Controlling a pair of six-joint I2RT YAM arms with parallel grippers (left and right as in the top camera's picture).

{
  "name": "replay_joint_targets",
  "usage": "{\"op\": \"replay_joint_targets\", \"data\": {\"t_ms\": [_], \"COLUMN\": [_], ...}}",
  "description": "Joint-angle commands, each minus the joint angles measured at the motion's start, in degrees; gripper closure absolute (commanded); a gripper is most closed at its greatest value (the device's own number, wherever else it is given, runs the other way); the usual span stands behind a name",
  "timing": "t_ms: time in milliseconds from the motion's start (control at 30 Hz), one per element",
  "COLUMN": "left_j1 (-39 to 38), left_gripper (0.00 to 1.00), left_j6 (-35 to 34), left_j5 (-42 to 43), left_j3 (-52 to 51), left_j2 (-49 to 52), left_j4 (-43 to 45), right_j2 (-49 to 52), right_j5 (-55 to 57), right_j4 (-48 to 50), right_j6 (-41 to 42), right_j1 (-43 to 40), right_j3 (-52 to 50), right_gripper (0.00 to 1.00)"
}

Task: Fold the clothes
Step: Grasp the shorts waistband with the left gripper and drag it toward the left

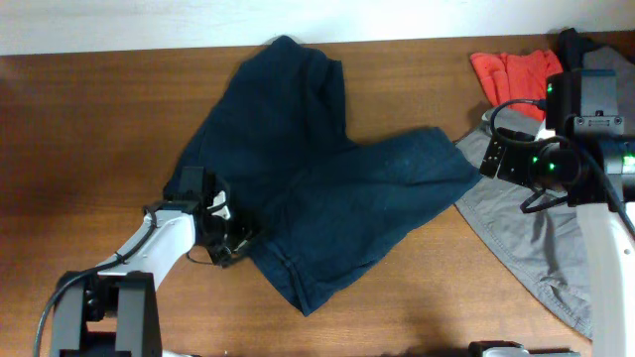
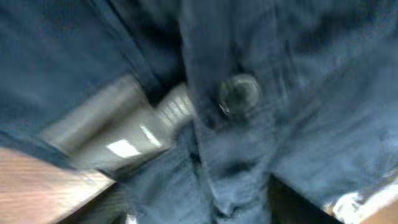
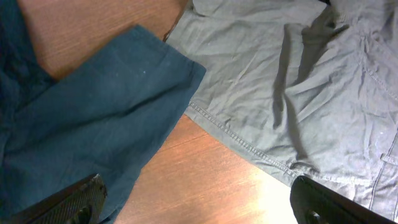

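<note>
The dark navy shorts point(image 1: 327, 188) lie spread in a V on the wooden table, one leg toward the back and one toward the right. My left gripper point(image 1: 226, 236) is at the waistband on their left edge. The left wrist view is blurred and filled with navy fabric point(image 2: 298, 124) and a dark button point(image 2: 239, 93); cloth is bunched between the jaws point(image 2: 205, 211), which are still closing on it. My right gripper point(image 1: 493, 155) is open and empty. It hovers over light grey cloth, just right of the right leg's hem point(image 3: 124, 93).
A large light grey garment point(image 1: 526, 238) lies at the right, under my right arm, and shows in the right wrist view point(image 3: 286, 81). A small red-orange garment point(image 1: 511, 74) lies at the back right. Bare wood point(image 1: 89, 129) fills the left side.
</note>
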Motion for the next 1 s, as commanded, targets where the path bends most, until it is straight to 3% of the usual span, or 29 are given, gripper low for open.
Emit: {"op": "replay_joint_targets", "data": {"t_ms": [0, 33, 100, 133, 300, 467, 633, 667, 733, 800, 833, 967], "left_j1": [0.00, 0.00, 0.00, 0.00, 2.38, 13.20, 25.35, 26.38, 27.89, 28.02, 27.80, 26.58], "left_gripper": [0.58, 0.64, 0.96, 0.99, 0.99, 0.99, 0.99, 0.92, 0.45, 0.06, 0.02, 0.01], "left_j6": [-1.49, -1.49, -1.55, -1.68, -1.64, -0.09, 3.13, 3.80, 6.34, 7.93, 8.33, 11.76], "left_j5": [-7.10, -7.08, -7.76, -8.24, -15.85, -18.38, -15.58, -14.12, -9.22, -6.86, -7.17, -15.08], "left_j3": [-0.66, -0.66, -0.66, -0.66, -0.09, 4.44, 16.13, 17.68, 20.20, 20.92, 20.90, 19.52], "left_j2": [0.52, 0.52, 0.52, 0.52, 0.50, 0.50, 0.50, 0.50, 0.50, 0.50, 0.50, 0.74], "left_j4": [2.80, 3.43, 4.39, 4.48, 4.61, 6.84, 7.61, 6.43, 2.08, -4.28, -8.13, -21.03], "right_j2": [-0.02, -0.02, -0.02, -0.02, -0.02, -0.02, -0.02, -0.02, 0.00, 0.26, 0.44, 1.90], "right_j5": [0.57, 0.57, 0.57, 0.57, 0.57, 0.55, 0.52, 0.52, 0.48, -1.01, -2.23, -12.41], "right_j4": [-0.02, -0.04, -0.09, -0.13, -0.50, -0.63, -0.63, -0.61, -0.61, -0.74, -0.90, -1.36], "right_j6": [-0.50, -0.50, -0.50, -0.50, -0.52, -0.50, -0.50, -0.50, -0.50, -0.55, -0.94, -7.30], "right_j1": [-0.33, -0.33, -0.33, -0.33, -0.33, -0.33, -0.33, -0.33, -0.33, -0.31, -0.31, -0.22], "right_j3": [0.44, 0.44, 0.44, 0.44, 0.44, 0.44, 0.44, 0.44, 0.44, 0.44, 0.44, -1.09], "right_gripper": [0.01, 0.01, 0.01, 0.01, 0.01, 0.01, 0.01, 0.01, 0.01, 0.01, 0.01, 0.01]}}
